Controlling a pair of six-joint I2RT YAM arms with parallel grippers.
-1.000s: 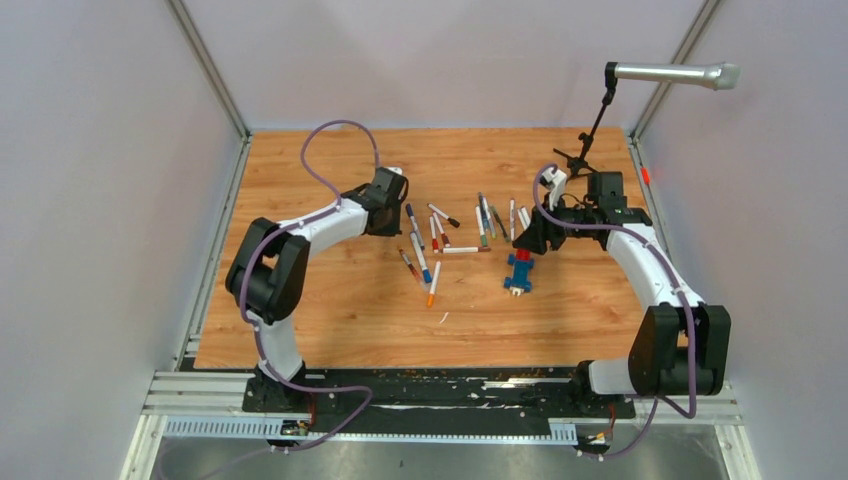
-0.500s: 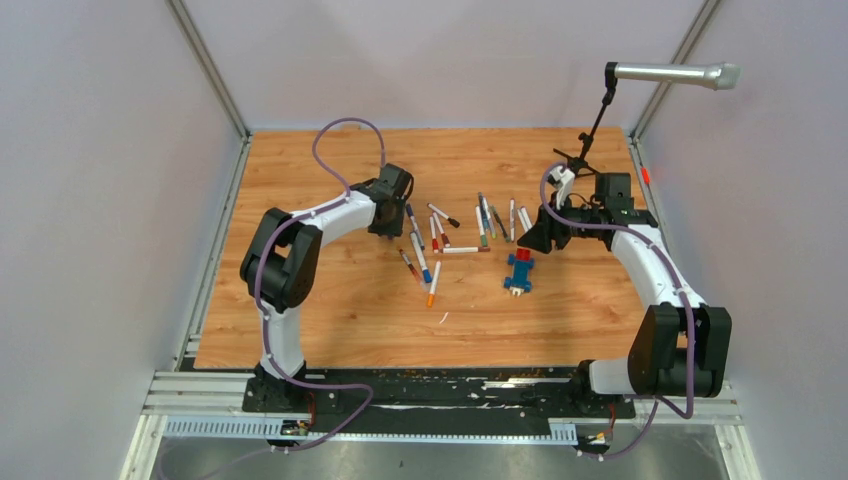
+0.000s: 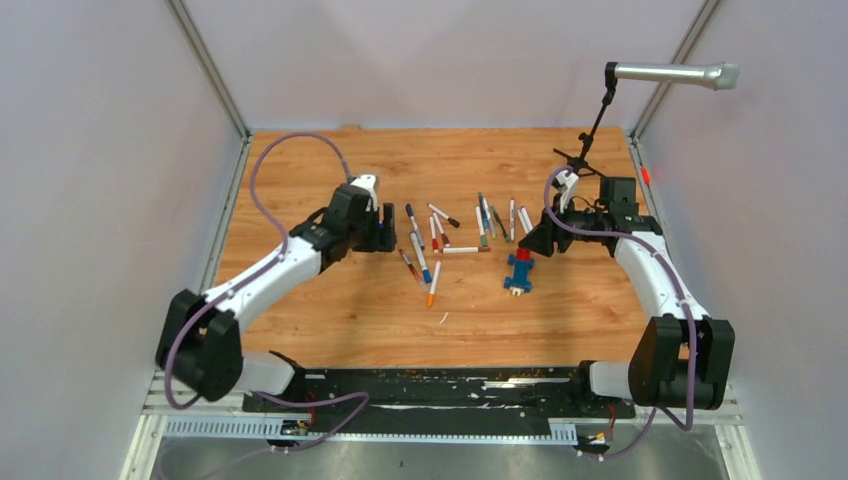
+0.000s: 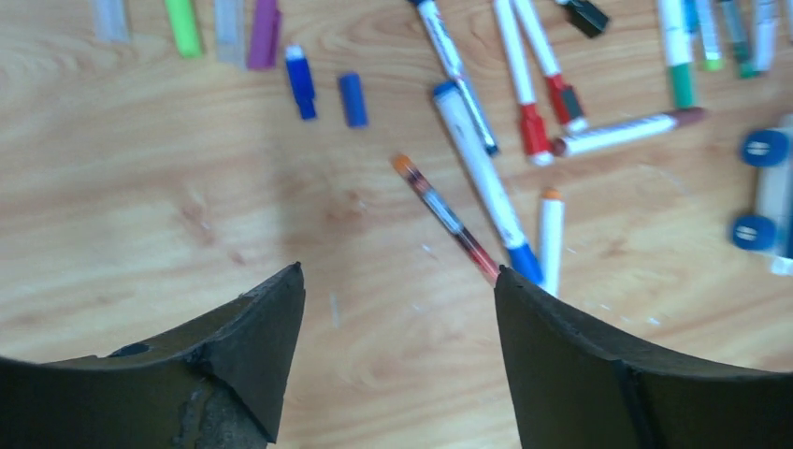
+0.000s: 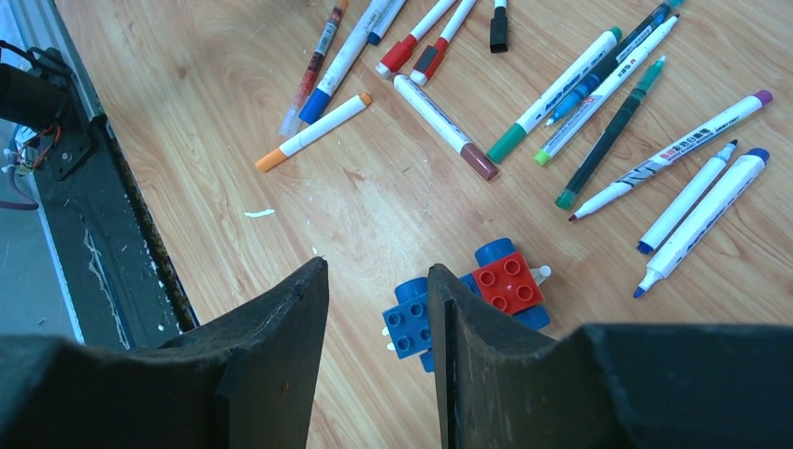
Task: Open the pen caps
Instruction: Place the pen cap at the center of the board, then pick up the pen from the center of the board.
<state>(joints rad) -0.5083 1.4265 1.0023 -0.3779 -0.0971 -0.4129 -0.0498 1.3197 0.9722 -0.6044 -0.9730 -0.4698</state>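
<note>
The left end effector hangs with its two dark fingers spread wide apart and nothing between them; only bare wood of the table shows in the gap. Beyond it lie loose pen caps: a blue cap just beside a short blue piece with a white end, and farther off, at the upper edge of the wrist view, a green cap and a purple cap in a row with two pale ones. To the right of these lies a scatter of pens, some of them capped: two with red caps, one brown, one black. The right end effector has its fingers partly apart and holds nothing. It is poised over the table with a blue-and-red block lying just beside its fingertips. More pens fan out on the wood beyond that block, well apart from the left arm.
</note>
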